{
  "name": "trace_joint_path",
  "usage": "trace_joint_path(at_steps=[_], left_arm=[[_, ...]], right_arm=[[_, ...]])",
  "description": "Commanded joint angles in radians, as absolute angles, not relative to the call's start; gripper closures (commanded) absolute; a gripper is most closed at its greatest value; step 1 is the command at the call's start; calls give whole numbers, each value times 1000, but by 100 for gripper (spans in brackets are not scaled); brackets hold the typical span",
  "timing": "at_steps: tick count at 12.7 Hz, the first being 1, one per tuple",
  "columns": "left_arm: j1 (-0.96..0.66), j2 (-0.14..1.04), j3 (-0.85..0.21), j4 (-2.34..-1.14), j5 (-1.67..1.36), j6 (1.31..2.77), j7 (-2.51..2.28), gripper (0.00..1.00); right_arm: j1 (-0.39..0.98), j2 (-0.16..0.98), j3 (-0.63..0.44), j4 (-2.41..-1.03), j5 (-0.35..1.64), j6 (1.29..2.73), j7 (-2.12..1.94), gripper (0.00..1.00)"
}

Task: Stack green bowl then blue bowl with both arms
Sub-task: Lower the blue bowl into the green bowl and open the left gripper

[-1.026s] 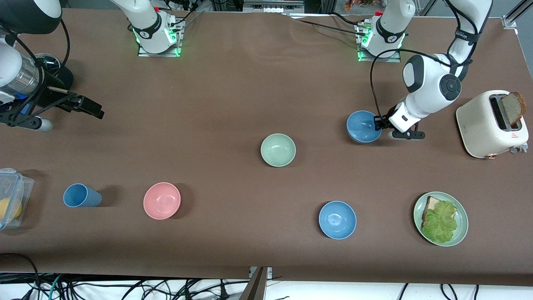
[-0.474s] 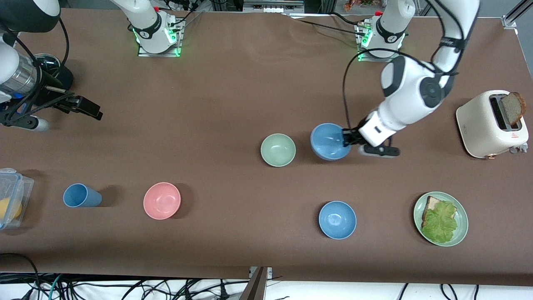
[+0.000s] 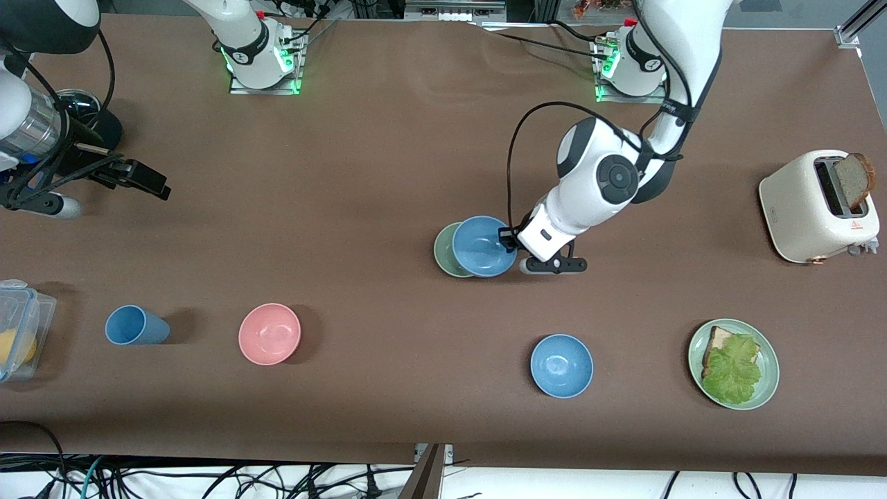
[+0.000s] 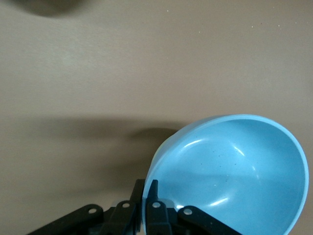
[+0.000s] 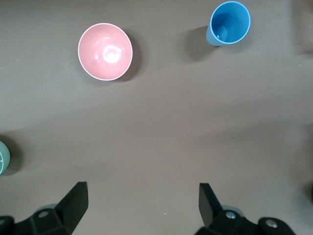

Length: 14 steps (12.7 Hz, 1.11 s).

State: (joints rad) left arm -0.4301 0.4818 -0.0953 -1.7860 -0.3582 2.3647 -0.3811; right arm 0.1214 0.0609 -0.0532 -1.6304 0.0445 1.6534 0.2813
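Observation:
My left gripper (image 3: 511,239) is shut on the rim of the muted steel-blue bowl (image 3: 483,246) and holds it over the pale green bowl (image 3: 442,251), covering most of it. In the left wrist view the left gripper (image 4: 146,188) pinches the blue bowl's (image 4: 234,171) wall between its fingers, and the bowl is tilted. The green bowl sits mid-table; only its edge toward the right arm's end shows. My right gripper (image 3: 149,181) is open and empty above bare table at the right arm's end; in the right wrist view (image 5: 142,200) the green bowl's edge (image 5: 2,157) shows.
A brighter blue bowl (image 3: 561,365), a pink bowl (image 3: 269,333) and a blue cup (image 3: 135,326) stand nearer the front camera. A green plate (image 3: 769,371) with bread and lettuce and a toaster (image 3: 811,208) are at the left arm's end. A clear container (image 3: 21,326) is at the right arm's end.
My left arm has carried the blue bowl from near the toaster toward mid-table, and it is now over the green bowl. The right arm has barely moved.

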Motion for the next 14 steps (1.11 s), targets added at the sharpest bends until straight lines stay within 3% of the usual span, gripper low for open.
trace_joint_path(at_steps=[1, 4, 14], left_arm=[[-498, 551, -51, -1701, -367, 2347, -429, 100], [-572, 594, 8, -1675, -367, 2349, -430, 100], [-589, 606, 12, -1692, -267, 2344, -405, 100]], right_arm=[[129, 61, -63, -1617, 63, 1652, 285, 0], [129, 61, -63, -1617, 63, 1654, 285, 0], [114, 69, -66, -1617, 71, 1654, 275, 0]])
